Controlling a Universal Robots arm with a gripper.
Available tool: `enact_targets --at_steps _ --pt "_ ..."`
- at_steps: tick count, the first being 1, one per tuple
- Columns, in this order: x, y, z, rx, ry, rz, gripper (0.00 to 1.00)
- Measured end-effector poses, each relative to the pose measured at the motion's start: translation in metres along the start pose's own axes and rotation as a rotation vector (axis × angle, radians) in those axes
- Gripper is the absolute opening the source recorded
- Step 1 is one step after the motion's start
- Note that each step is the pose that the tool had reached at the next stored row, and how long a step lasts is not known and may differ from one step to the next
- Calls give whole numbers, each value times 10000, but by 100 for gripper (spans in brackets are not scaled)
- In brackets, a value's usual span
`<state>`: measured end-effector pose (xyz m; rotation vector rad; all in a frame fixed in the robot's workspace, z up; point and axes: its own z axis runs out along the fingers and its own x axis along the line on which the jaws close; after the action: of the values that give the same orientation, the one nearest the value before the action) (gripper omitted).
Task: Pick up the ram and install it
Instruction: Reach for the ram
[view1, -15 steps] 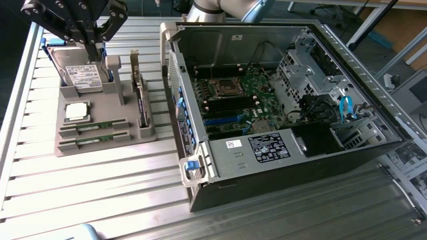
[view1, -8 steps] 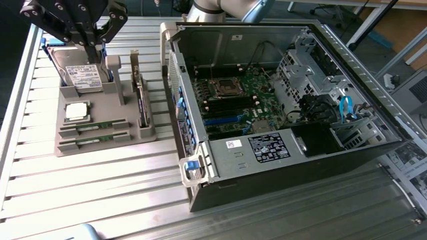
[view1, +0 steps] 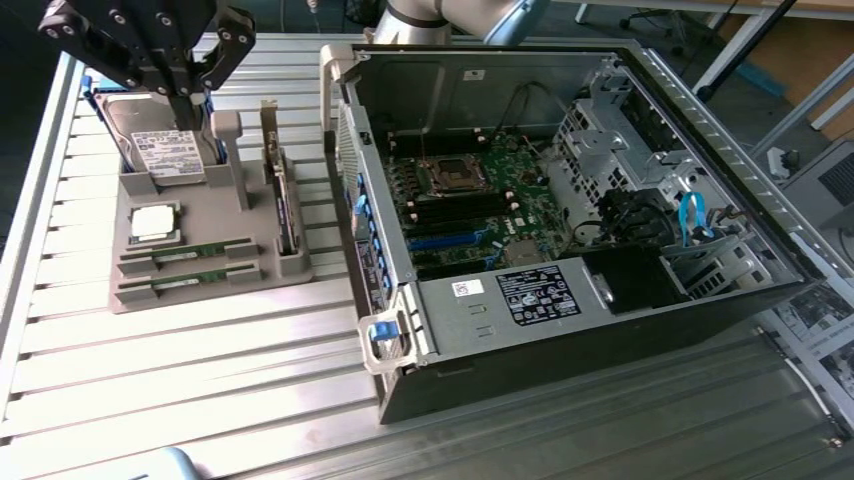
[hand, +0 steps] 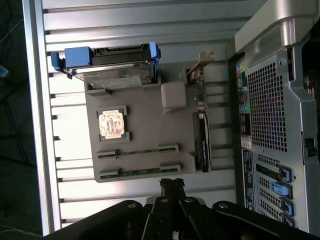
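Grey moulded holder (view1: 214, 225) on a slatted metal table (view1: 200, 370), at the exterior view's left of the open computer case (view1: 694, 110)

- Ram (hand: 137, 151) lies on edge in one of the holder's slots, green board showing. A second stick (hand: 140, 171) sits in the parallel slot just beside it. Neither is lifted
- The holder also carries a hard drive (view1: 167, 150), a processor (view1: 151, 222) and an expansion card (view1: 280, 190) standing upright
- Gripper (view1: 191, 98) hangs above the holder, clear of everything. In the wrist view its tips appear just past the holder edge nearest the ram slots
- Jaws pressed together, nothing between them

Progress, as judged: at the very start. No pick made, both sticks parked. Motherboard (view1: 487, 185) lies exposed inside the case; whether its memory sockets are bare is too small to tell. Pick-up and install both remain
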<state>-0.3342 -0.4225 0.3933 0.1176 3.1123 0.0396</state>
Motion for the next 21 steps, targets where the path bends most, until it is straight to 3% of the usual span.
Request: enact_targets --at_steps 21 --pt "-4 -129 -3 0 0 0 10"
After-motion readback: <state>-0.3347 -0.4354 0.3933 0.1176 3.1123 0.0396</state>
